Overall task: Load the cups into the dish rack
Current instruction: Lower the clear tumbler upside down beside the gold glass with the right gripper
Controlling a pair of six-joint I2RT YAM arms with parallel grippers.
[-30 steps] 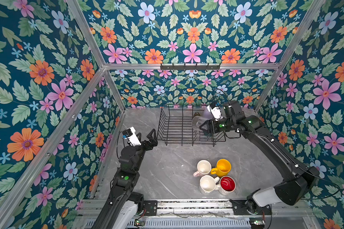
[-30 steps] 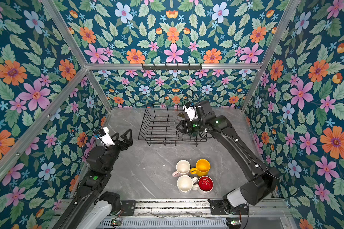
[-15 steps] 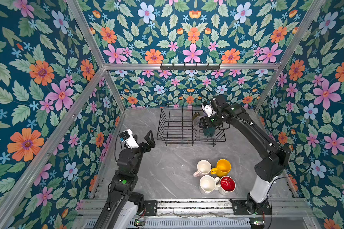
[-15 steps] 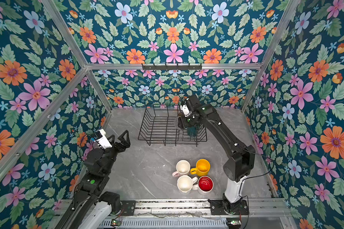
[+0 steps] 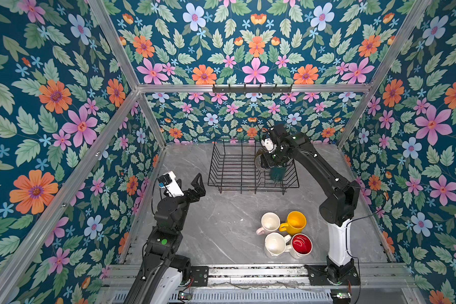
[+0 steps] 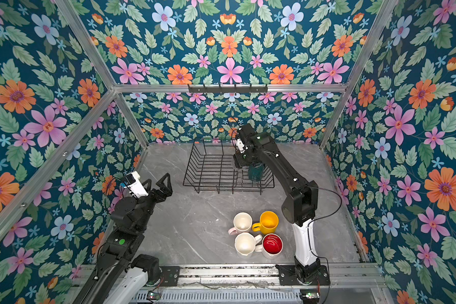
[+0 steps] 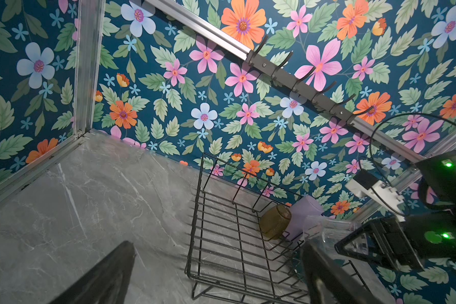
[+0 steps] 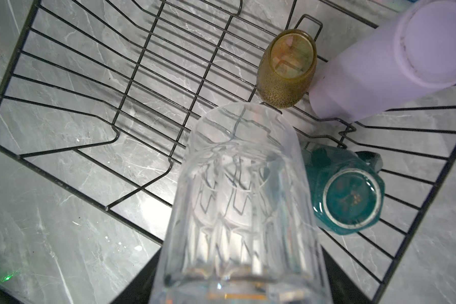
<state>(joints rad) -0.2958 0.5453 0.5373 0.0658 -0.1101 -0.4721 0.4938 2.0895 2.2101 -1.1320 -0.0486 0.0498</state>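
My right gripper point(image 8: 244, 284) is shut on a clear faceted glass point(image 8: 242, 205), held by its thick end with the other end pointing down into the black wire dish rack point(image 5: 216, 163). In the rack's right part stand an olive-brown glass point(image 8: 287, 68), a lilac tumbler point(image 8: 395, 60) and a dark teal mug point(image 8: 350, 200), all bottom up. On the table near the front sit a pale pink mug point(image 5: 270, 222), a yellow mug point(image 5: 295, 222), a white faceted mug point(image 5: 275, 243) and a white red-lined mug point(image 5: 302, 244). My left gripper point(image 5: 188, 188) hangs open and empty left of the rack.
The rack point(image 6: 211, 168) stands at the back middle of the grey marble table point(image 5: 221, 210). Flowered walls close in three sides, and a black hook rail point(image 5: 252, 88) runs along the back wall. The right arm point(image 5: 337, 194) rises beside the four mugs.
The right arm swung its elbow in and carried the clear glass left and down over the rack's right part. The left arm shifted slightly and stayed open.
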